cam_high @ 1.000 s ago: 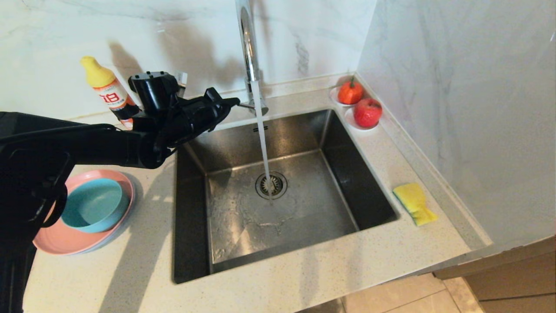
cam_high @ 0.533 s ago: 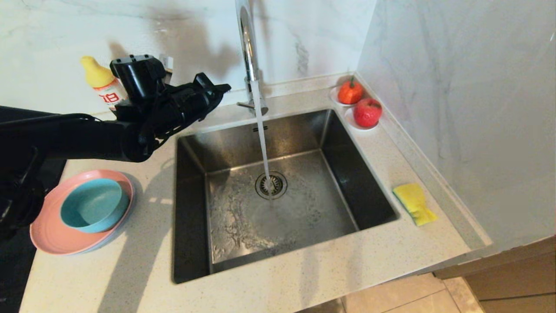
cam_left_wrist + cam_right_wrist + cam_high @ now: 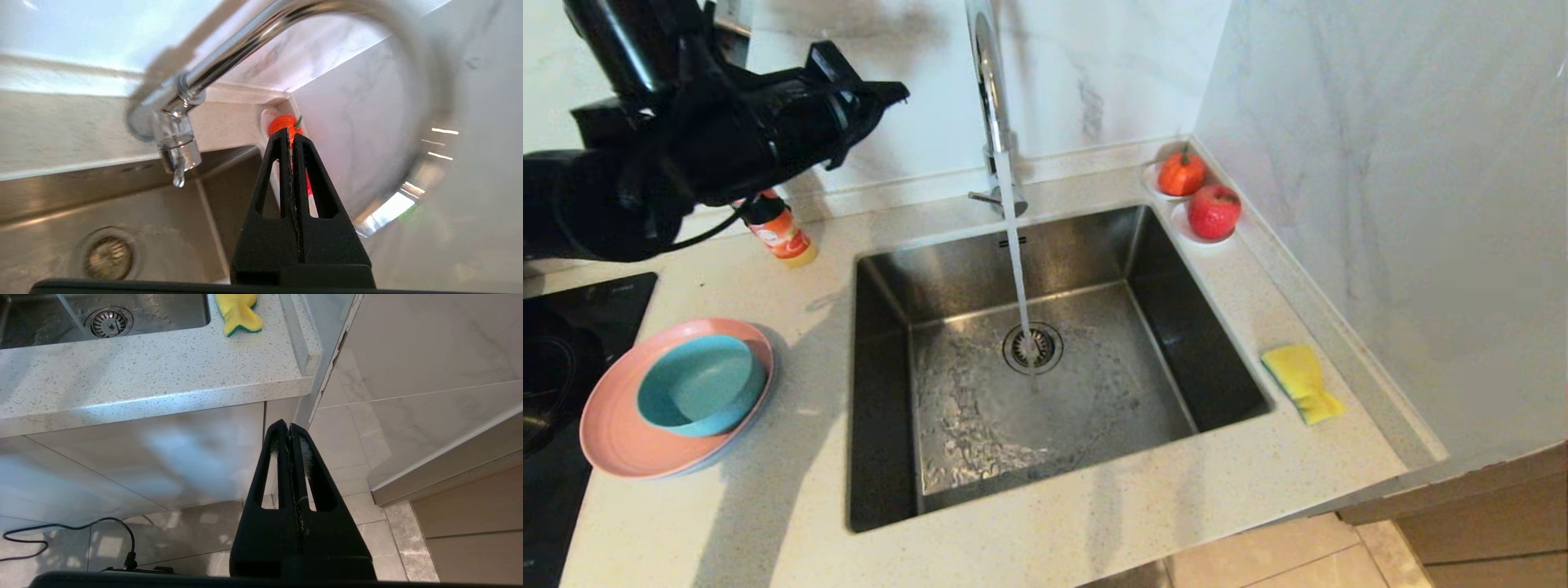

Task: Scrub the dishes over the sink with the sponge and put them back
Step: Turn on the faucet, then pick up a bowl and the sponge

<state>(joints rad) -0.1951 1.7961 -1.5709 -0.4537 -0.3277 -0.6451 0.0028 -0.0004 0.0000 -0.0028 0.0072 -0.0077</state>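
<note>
The dishes sit stacked on the counter left of the sink: a teal bowl inside a pink plate, with a pale plate's edge showing beneath. The yellow sponge lies on the counter right of the sink. Water runs from the chrome tap onto the drain. My left gripper is shut and empty, raised high left of the tap, pointing toward it. My right gripper is shut and empty, parked above and just in front of the counter edge, facing the floor.
A detergent bottle stands on the counter behind the sink's left corner, under my left arm. Two red fruits on white saucers fill the back right corner. A black cooktop lies at far left. A marble wall bounds the right.
My left arm has lifted up and back to the left, away from the sink's back left corner, uncovering the bottle's base and the plate stack. The gripper stayed shut. Water keeps running.
</note>
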